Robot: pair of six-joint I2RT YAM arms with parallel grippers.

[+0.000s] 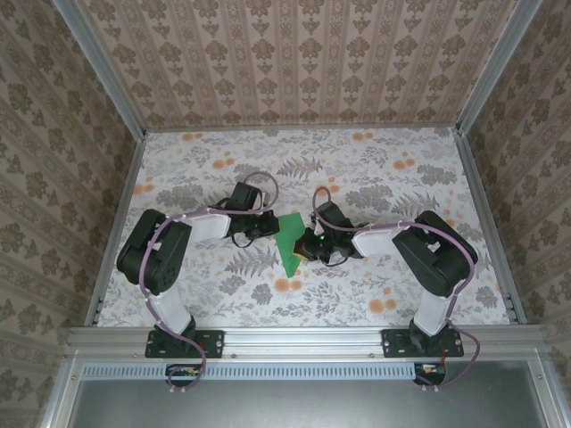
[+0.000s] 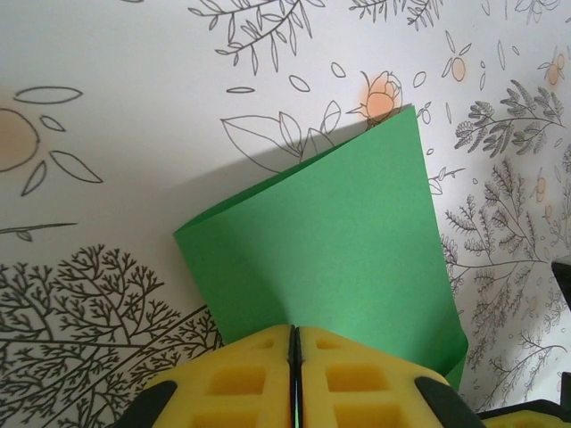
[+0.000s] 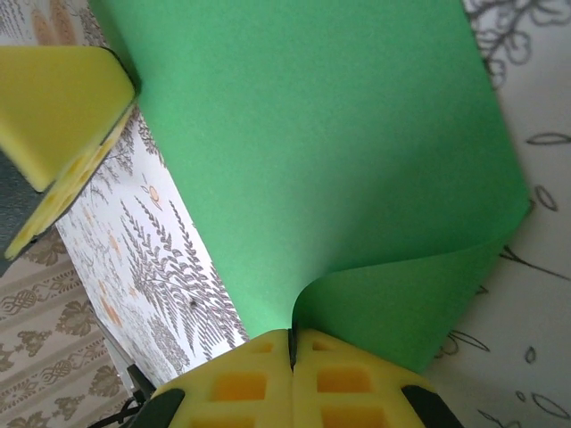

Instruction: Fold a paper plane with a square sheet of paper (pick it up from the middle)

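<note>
The right claw is pinching the thin, bright green square sheet of paper [image 1: 290, 242], which is hanging between the claws over the middle of the floral-patterned bench [image 1: 384, 178]. Judging by the shadow under it, it is lifted clear of the surface. The left claw [image 2: 294, 366] is at one edge with its yellow pads slightly apart. The right claw [image 3: 292, 352] is gripping the opposite side, and there the sheet is curling over into a soft loop rather than a sharp crease. This is looking like an early fold, with no dart shape formed yet. The next move is calling for bringing the curled flap squarely onto the rest of the sheet, corners matched, then laying it down and pressing the bend flat.
</note>
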